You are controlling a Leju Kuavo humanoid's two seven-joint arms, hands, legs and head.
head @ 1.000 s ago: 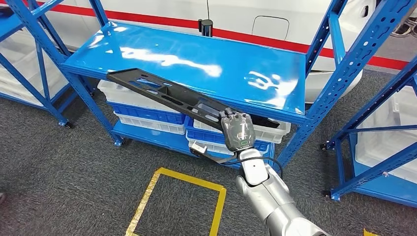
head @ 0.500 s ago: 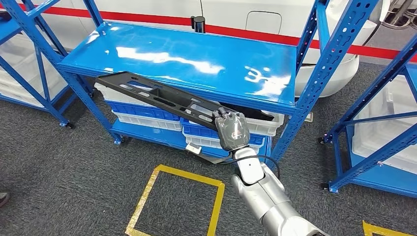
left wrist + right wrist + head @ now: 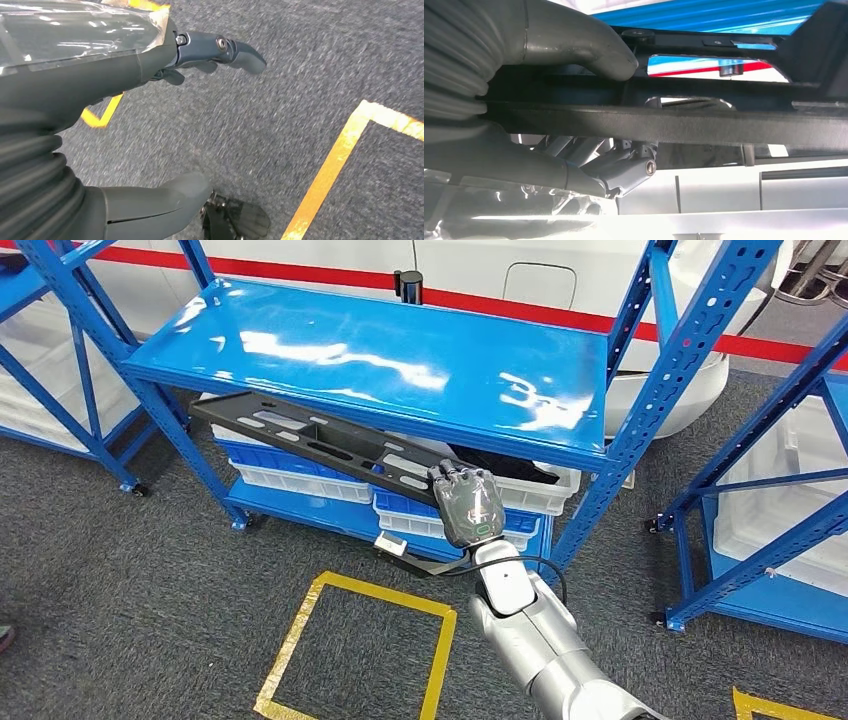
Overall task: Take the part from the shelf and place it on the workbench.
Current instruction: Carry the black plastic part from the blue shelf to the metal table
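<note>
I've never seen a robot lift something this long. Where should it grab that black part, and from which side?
At its near end, from the aisle side, as the right hand grips it now. The black part is a long flat bar slanting in front of the blue shelf, its far end free too.

I see a matt black plastic-looking part (image 3: 320,435) in front of the glossy blue painted metal shelf (image 3: 400,350), glare streaking its top. White and blue plastic bins (image 3: 300,468) sit below. My right hand (image 3: 468,505) has a shiny translucent grey shell; the silver arm looks brushed metal. The grey carpet (image 3: 300,65) is rough.

One black part (image 3: 320,440), two hands (image 3: 468,505).
</note>
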